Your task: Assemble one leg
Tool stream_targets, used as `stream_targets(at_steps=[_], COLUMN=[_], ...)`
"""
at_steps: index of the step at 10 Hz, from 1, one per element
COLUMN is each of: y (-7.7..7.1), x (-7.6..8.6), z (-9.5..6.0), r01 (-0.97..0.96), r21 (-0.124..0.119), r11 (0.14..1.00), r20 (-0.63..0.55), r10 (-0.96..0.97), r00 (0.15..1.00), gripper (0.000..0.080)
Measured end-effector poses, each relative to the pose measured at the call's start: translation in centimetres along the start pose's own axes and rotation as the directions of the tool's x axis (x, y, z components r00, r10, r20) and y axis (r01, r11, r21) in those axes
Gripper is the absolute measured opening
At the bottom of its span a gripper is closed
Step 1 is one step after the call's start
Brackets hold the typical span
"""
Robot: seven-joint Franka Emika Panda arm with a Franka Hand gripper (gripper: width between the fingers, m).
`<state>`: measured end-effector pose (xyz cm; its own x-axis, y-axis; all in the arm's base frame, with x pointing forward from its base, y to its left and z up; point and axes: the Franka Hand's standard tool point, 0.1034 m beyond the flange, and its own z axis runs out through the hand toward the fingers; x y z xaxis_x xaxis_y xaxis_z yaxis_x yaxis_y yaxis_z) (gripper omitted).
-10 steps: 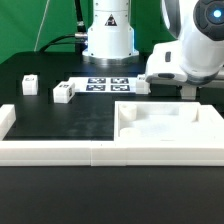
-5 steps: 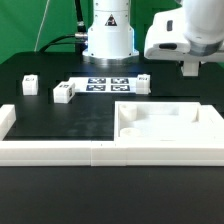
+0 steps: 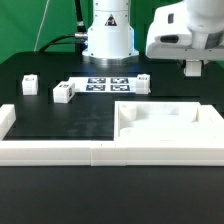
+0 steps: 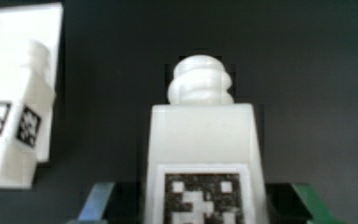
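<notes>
My gripper (image 3: 192, 68) hangs above the table at the exterior view's right, behind the large white tray (image 3: 165, 128). In the wrist view the gripper (image 4: 202, 205) is shut on the leg (image 4: 202, 140). The leg is a white stubby block with a black-and-white marker on its face and a rounded screw tip that points away from the fingers (image 4: 101, 200). It is held clear of the black table. In the exterior view the held leg shows below the fingers.
Three more white legs lie on the table (image 3: 29, 84), (image 3: 64, 93), (image 3: 143, 83); one shows beside the held leg (image 4: 19, 100). The marker board (image 3: 108, 84) lies in front of the arm's base. A white rimmed wall (image 3: 50, 150) runs along the front.
The gripper has risen from close to the table behind the tray to well above it, and has shifted slightly to the exterior view's right.
</notes>
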<state>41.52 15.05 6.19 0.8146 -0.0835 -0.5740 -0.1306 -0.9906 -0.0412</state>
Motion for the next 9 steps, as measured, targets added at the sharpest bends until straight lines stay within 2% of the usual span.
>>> stream_targets(at_steps=[2, 4, 7, 8, 9], y=[0.4, 0.3, -0.4, -0.6, -0.3], x=[0.5, 0.8, 1.2, 1.3, 2.2], z=[-2.6, -4.9, -5.0, -5.0, -5.7], r01=[0.024, 0.036, 0.064, 0.086, 0.126], r21=[-0.017, -0.006, 0.022, 0.022, -0.005], r11=[1.0, 0.999, 0.998, 0.996, 0.992], r20=[-0.147, -0.321, -0.556, -0.62, -0.675], r10=[-0.026, -0.036, -0.041, -0.054, -0.096], r00=[0.989, 0.946, 0.83, 0.783, 0.732], gripper=[0.0284, 0.0284, 0.0284, 0.0284, 0.0284])
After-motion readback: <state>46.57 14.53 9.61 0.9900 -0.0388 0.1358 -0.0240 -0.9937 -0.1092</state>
